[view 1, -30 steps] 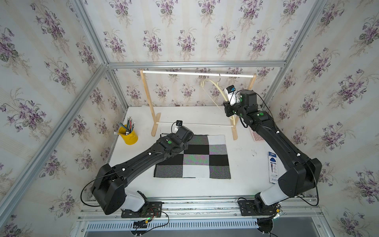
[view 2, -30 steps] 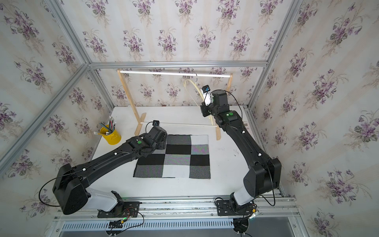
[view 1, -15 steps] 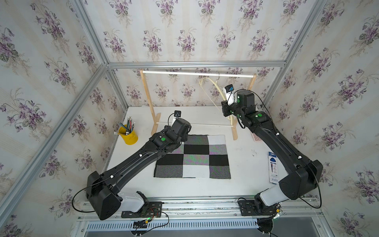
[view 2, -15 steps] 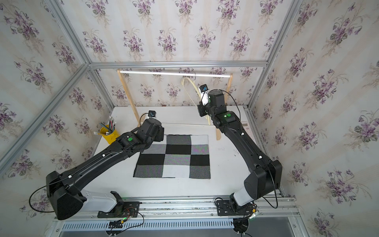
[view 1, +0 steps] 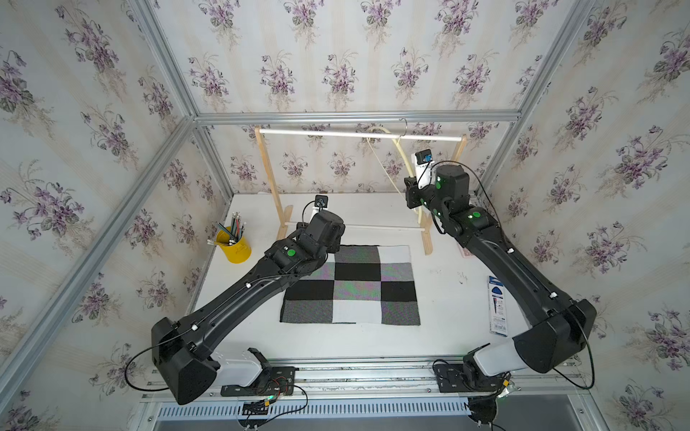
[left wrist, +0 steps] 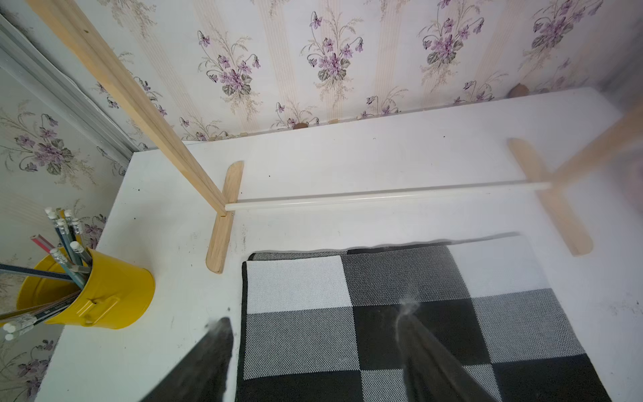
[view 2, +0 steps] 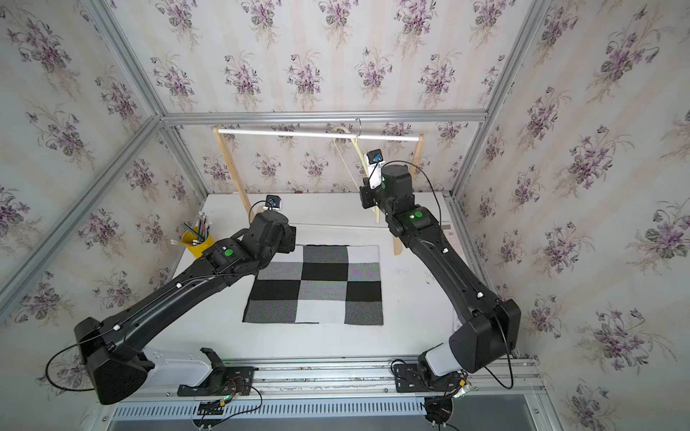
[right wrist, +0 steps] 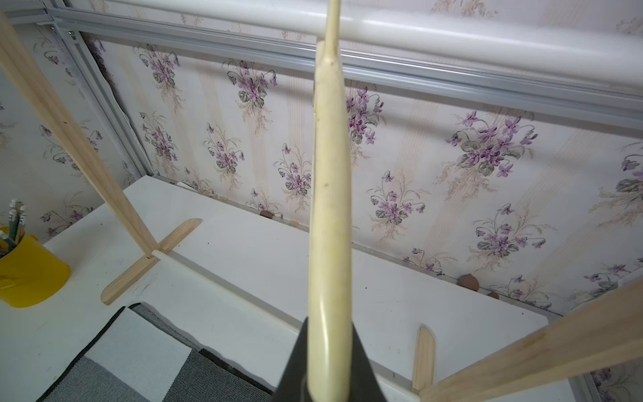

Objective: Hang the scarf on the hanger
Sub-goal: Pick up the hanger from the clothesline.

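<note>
**Scarf** [view 1: 358,287]: checked knit, spread flat on the table [view 1: 448,343] just in front of the rack [view 1: 267,168]. No edge is lifted and nothing grips it.

**Left gripper** [left wrist: 315,315]: fingers spread wide over the scarf's far left corner, one above bare table beside the edge, the other above a black square. The wrist view shows the scarf clearly, and the fingers are not touching the cloth. Change: over the last second the arm has risen away from the scarf, spread unchanged.

**Right gripper** [right wrist: 328,369]: jaws pressed together on the lower end of the hanger [right wrist: 330,209]. It has shifted only slightly.

**Hanger**: lifted off the top rod [view 1: 336,133], one end held out toward the scarf.

**Reading**: the hanger is being lifted off the rod. Taking the hanger off the rod is probably the step in hand, so the task is at an early stage.
</note>
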{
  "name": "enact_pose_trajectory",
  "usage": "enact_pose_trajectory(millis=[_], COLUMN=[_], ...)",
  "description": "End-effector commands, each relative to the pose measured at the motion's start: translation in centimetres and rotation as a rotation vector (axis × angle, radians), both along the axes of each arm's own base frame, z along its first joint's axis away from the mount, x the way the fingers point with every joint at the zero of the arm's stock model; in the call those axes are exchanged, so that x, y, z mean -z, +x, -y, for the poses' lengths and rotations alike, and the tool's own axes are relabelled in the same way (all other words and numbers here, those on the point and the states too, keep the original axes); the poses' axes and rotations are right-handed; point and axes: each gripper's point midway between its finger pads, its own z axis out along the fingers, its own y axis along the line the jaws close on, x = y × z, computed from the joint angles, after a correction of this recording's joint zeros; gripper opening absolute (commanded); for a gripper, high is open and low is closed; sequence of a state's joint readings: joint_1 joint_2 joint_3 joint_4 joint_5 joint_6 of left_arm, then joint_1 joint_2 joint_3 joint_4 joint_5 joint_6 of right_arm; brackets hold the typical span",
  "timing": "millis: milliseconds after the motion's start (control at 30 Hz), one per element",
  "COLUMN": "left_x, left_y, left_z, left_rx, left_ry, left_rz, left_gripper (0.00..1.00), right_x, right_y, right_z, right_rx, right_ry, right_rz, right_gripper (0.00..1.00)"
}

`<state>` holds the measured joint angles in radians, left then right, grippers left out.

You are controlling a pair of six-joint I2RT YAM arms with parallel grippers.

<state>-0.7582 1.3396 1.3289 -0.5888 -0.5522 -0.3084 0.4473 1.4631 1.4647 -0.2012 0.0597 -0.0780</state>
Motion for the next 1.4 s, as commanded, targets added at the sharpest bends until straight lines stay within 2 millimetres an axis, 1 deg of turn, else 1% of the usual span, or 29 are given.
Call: enact_pose_trajectory(millis=[0, 167, 233, 267, 333, 400, 500, 567, 633, 667, 733, 767, 800, 867, 900, 1000, 1100, 1200, 1267, 1367], left_x=[-2.1, -5.2, -6.1, -6.4, -6.5, -6.2, -5.8, -5.9, -6.3, -6.5, -6.7, -6.8, -6.9, -6.9, -6.8, -6.2, -6.4, -7.8, -9.0, -9.8], left_y=[0.1, -0.2, -0.5, -0.5, -0.6, -0.6, -0.7, -0.7, -0.9, -1.0, -1.3, -1.4, -1.5, -1.7, -1.8, -2.1, -2.5, -2.7, -2.8, -2.6], left_z=[0.2, 1.7, 2.1, 2.3, 2.7, 3.3, 4.6, 5.3, 5.5, 5.5, 5.2, 5.1, 5.0, 4.6, 4.3, 3.3, 3.8, 4.6, 4.9, 5.6], left_rx=[0.002, 0.086, 0.106, 0.113, 0.126, 0.139, 0.176, 0.194, 0.194, 0.189, 0.167, 0.158, 0.147, 0.119, 0.096, 0.007, 0.008, 0.043, 0.055, 0.063], left_ry=[-0.037, -0.134, -0.171, -0.186, -0.207, -0.226, -0.271, -0.298, -0.322, -0.333, -0.356, -0.367, -0.381, -0.403, -0.418, -0.474, -0.549, -0.599, -0.602, -0.617], left_rz=[0.04, 0.086, 0.099, 0.101, 0.098, 0.081, 0.042, 0.027, 0.011, 0.006, -0.015, -0.026, -0.033, -0.046, -0.051, -0.079, -0.1, -0.103, -0.11, -0.138], left_gripper=[0.76, 0.78, 0.79, 0.79, 0.79, 0.79, 0.8, 0.8, 0.81, 0.8, 0.75, 0.72, 0.66, 0.62, 0.62, 0.71, 0.76, 0.79, 0.82, 0.83], right_x=[-1.3, -0.8, -0.5, -0.3, 0.5, 1.7, 3.7, 4.5, 5.2, 5.4, 5.7, 5.9, 6.1, 6.3, 6.5, 6.7, 7.0, 7.5, 7.9, 8.9], right_y=[-0.7, -3.0, -3.9, -4.2, -4.6, -5.1, -6.1, -6.6, -6.8, -6.8, -6.8, -6.8, -6.8, -6.8, -6.7, -6.8, -6.8, -7.1, -7.3, -7.7], right_z=[-0.1, -1.4, -2.9, -3.2, -3.9, -4.7, -6.1, -7.2, -7.9, -8.3, -8.8, -9.0, -9.3, -9.5, -9.6, -9.8, -10.0, -10.2, -10.2, -10.3], right_rx=[0.015, -0.012, -0.041, -0.045, -0.05, -0.048, -0.018, 0.004, 0.034, 0.046, 0.066, 0.071, 0.074, 0.075, 0.075, 0.069, 0.059, 0.044, 0.036, 0.02], right_ry=[0.052, 0.052, 0.041, 0.036, 0.032, 0.028, 0.013, 0.009, 0.0, -0.006, -0.017, -0.021, -0.027, -0.028, -0.028, -0.024, -0.017, -0.015, -0.021, -0.026], right_rz=[0.057, 0.067, 0.061, 0.058, 0.05, 0.039, 0.04, 0.051, 0.068, 0.075, 0.089, 0.094, 0.098, 0.105, 0.106, 0.109, 0.108, 0.104, 0.101, 0.089], right_gripper=[0.0, 0.0, 0.0, 0.0, 0.0, 0.0, 0.0, 0.0, 0.0, 0.0, 0.0, 0.0, 0.0, 0.0, 0.0, 0.0, 0.0, 0.0, 0.0, 0.0])
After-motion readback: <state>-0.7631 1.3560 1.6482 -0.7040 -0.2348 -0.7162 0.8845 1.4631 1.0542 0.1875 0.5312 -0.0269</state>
